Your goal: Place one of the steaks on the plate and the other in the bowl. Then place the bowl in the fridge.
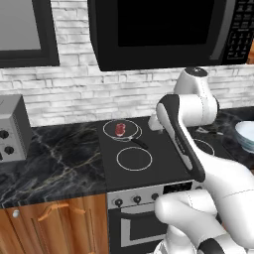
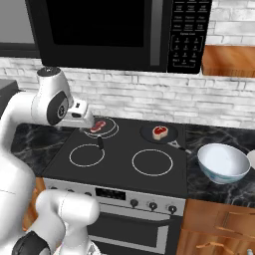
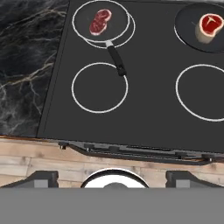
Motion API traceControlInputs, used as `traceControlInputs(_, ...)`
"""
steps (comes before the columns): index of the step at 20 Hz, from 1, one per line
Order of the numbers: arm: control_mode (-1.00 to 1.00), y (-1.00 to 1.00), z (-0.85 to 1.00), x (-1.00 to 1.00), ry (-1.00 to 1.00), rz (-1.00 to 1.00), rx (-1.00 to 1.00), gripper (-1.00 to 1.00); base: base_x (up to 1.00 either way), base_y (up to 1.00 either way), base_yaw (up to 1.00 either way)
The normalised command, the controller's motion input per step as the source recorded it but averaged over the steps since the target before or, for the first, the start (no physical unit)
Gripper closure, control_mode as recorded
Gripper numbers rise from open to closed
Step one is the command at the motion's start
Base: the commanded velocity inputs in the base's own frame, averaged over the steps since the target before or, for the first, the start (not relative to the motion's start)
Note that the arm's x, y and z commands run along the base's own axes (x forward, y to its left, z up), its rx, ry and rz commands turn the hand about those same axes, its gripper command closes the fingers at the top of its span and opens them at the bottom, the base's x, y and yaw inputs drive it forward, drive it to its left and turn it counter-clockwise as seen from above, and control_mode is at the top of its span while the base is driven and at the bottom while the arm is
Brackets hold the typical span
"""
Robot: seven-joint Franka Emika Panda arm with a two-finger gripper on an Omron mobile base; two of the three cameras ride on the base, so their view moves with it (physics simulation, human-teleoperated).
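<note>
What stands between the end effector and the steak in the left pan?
Nothing visible does. The open end effector hangs above the stove's front edge, and bare cooktop lies between it and the steak in the left pan.

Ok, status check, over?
Gripper open, empty, above stove front. Both steaks in pans. Bowl empty on counter. Nothing in the way.

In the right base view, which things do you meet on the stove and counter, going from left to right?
Steak in the left pan → steak in the right pan → bowl on the counter.
</note>
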Motion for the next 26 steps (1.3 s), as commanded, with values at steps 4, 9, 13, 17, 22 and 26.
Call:
traceControlInputs(4, -1.00, 0.14, -0.37, 0.17, -0.10, 0.02, 0.06, -1.00, 0.00, 0.00, 0.00)
traceControlInputs(9, -1.00, 0.11, -0.10, 0.43, -0.02, 0.00, 0.00, -1.00, 0.00, 0.00, 0.00)
traceControlInputs(13, -1.00, 0.18, -0.12, 0.58, 0.00, 0.00, 0.00, -1.00, 0.00, 0.00, 0.00)
traceControlInputs(17, -1.00, 0.19, -0.08, 0.50, 0.03, 0.00, 0.00, -1.00, 0.00, 0.00, 0.00)
traceControlInputs(22, -1.00, 0.13, -0.18, 0.48, 0.00, 0.00, -0.01, -1.00, 0.00, 0.00, 0.00)
traceControlInputs(26, -1.00, 0.11, -0.24, 0.44, 0.00, 0.00, -0.01, -1.00, 0.00, 0.00, 0.00)
